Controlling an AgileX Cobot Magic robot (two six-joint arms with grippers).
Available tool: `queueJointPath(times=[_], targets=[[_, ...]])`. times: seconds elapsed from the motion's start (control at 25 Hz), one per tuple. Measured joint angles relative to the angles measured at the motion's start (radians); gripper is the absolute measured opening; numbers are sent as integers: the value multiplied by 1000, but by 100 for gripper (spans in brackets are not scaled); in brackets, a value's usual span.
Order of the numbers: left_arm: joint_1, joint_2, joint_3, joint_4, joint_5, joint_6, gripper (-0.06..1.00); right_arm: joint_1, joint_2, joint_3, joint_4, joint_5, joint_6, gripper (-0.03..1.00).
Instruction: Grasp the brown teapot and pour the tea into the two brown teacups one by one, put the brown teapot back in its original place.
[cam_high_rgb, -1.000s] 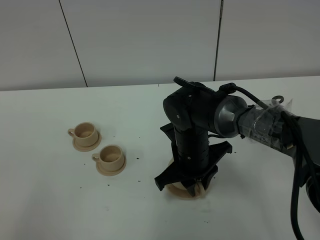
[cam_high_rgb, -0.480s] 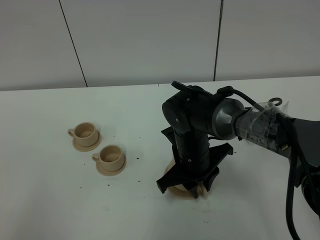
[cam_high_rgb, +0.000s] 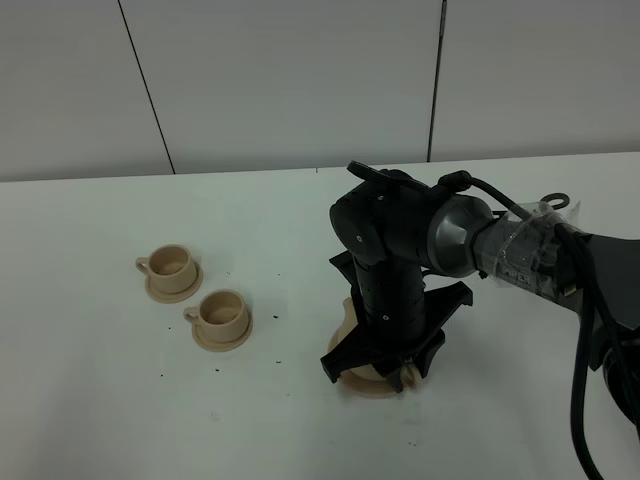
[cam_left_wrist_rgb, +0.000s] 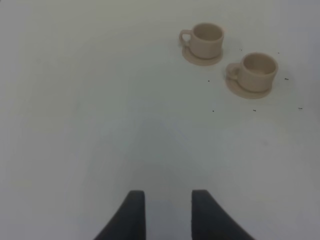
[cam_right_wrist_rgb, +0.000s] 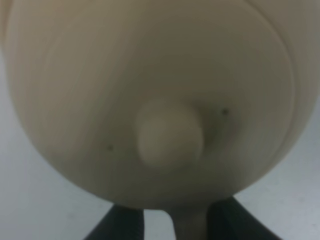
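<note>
Brown teapot (cam_right_wrist_rgb: 160, 100) rests on its wide saucer (cam_high_rgb: 362, 386) on the white table (cam_high_rgb: 100, 400), largely hidden in the high view beneath the right arm. The step in hand looks like the opening grasp. Next comes a firm hold on the loop handle, then a level lift toward the cups. The right gripper (cam_right_wrist_rgb: 176, 226) hangs directly over the pot, its dark fingers on either side of the handle. This close, blurred view leaves it unclear whether they pinch it yet. The far teacup (cam_high_rgb: 170, 265) and near teacup (cam_high_rgb: 222, 312) stand well apart to the left, seemingly empty. The left gripper (cam_left_wrist_rgb: 167, 215) hovers over the table, fingers parted, holding nothing.
</note>
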Motion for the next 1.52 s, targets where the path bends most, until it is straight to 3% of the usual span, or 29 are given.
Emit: queueJointPath(times=[0.36,0.72,1.52], targets=[[0,0,0,0,0,0,30,0,0,0,-21,-1,-16,27],[0,0,0,0,0,0,30,0,0,0,-30,-2,-32,9],[0,0,0,0,0,0,30,0,0,0,-32,-3,-72,9]])
